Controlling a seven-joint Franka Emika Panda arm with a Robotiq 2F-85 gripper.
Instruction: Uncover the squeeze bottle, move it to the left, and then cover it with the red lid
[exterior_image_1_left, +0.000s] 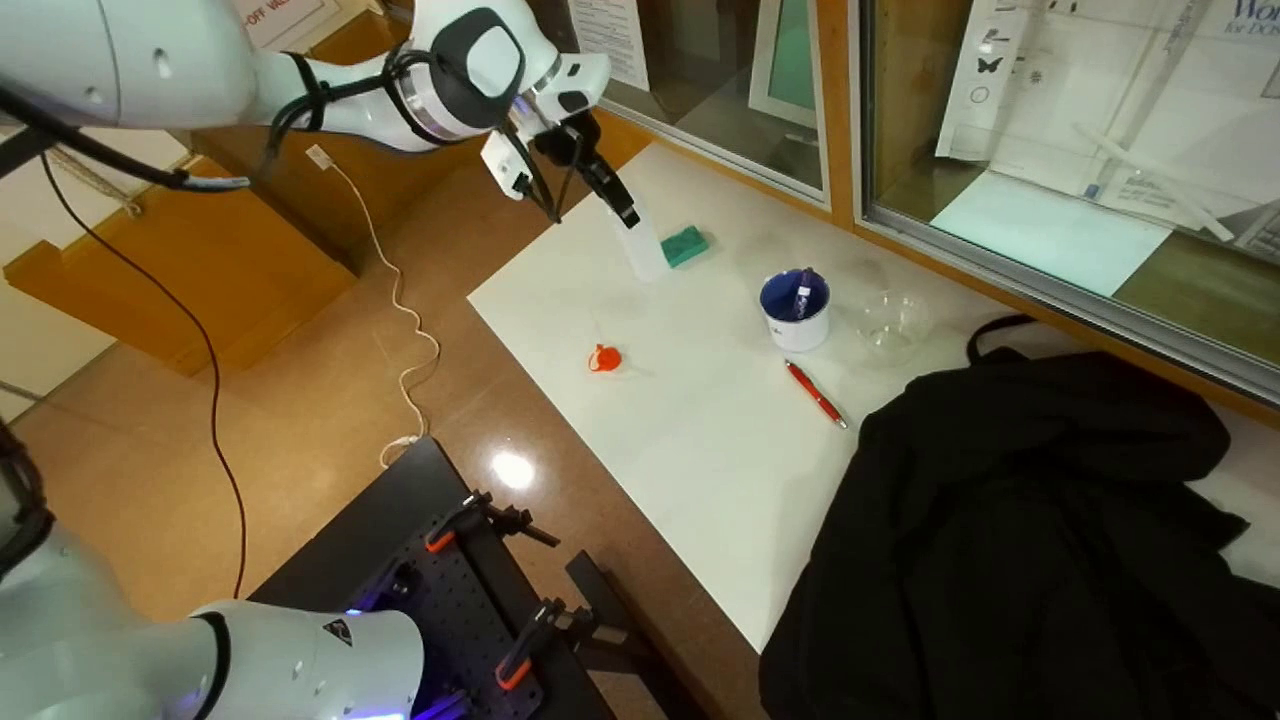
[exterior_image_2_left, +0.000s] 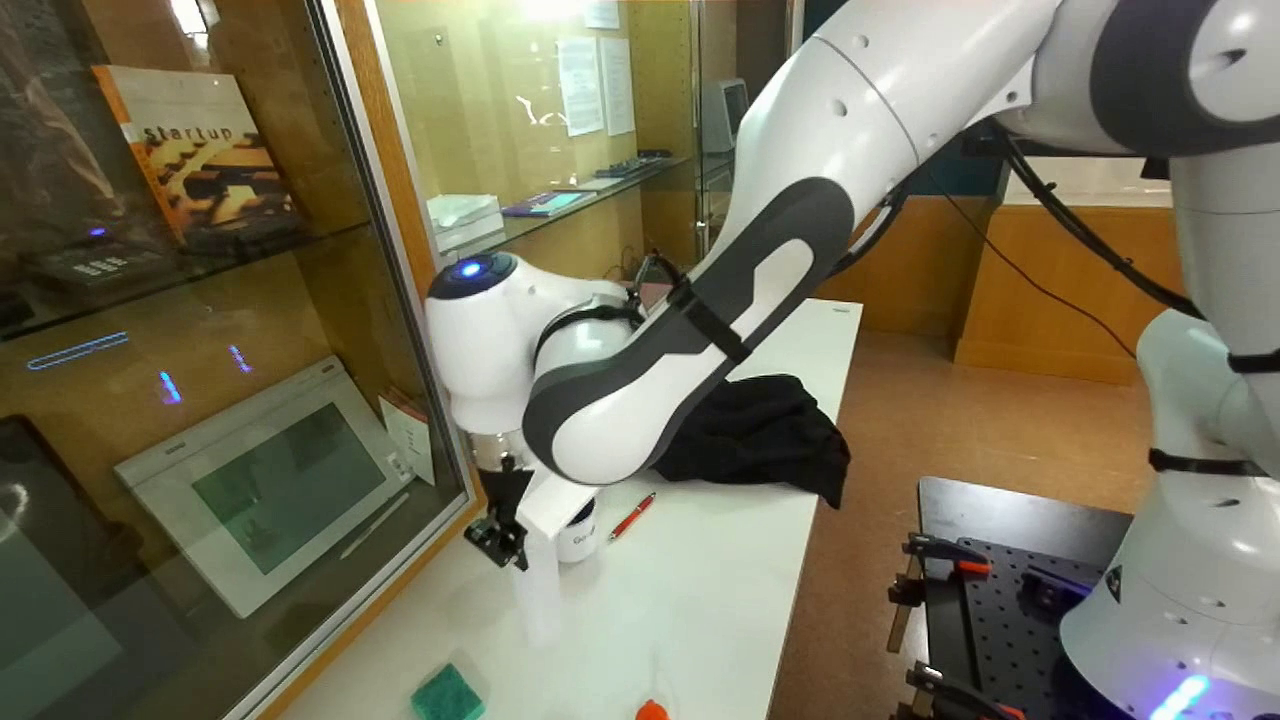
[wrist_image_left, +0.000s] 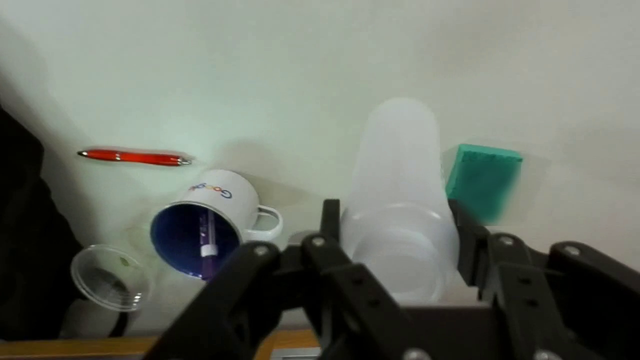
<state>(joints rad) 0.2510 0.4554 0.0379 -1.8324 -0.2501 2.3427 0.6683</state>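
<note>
Glass-fronted wooden cases (exterior_image_1_left: 838, 120) line one long side of a smooth white table (exterior_image_1_left: 680, 450). Over it, the gripper (wrist_image_left: 397, 220) has its black fingers clamped on the squeeze bottle (wrist_image_left: 400, 150), one at each flank. That bottle is a pale, translucent cylinder; its long axis runs roughly upright, gripped end up, other end pointing down at the tabletop. Whether the lower end touches, I cannot tell. Only the wrist view looks onto the upper end, a round, ringed, clearer face; in both exterior views the gripper covers it.

Near the bottle lies a green sponge (wrist_image_left: 482, 182), a flat-sided block with a rough edge. Farther out stands a mug (wrist_image_left: 232, 202), white outside and dark blue inside, a purple marker (wrist_image_left: 208, 245) leaning in it; the wrist view alone shows its whole coloured lettering, "Google". Close to the mug are a slim red pen (wrist_image_left: 137, 157) with silvery parts and a see-through cup (wrist_image_left: 111, 277), then crumpled black cloth (exterior_image_1_left: 1010, 530). The exterior views alone show the red lid (exterior_image_1_left: 604, 358), small, rounded and red-orange, on the table well apart from the bottle; in an exterior view the lower edge crops this lid (exterior_image_2_left: 652, 711).
</note>
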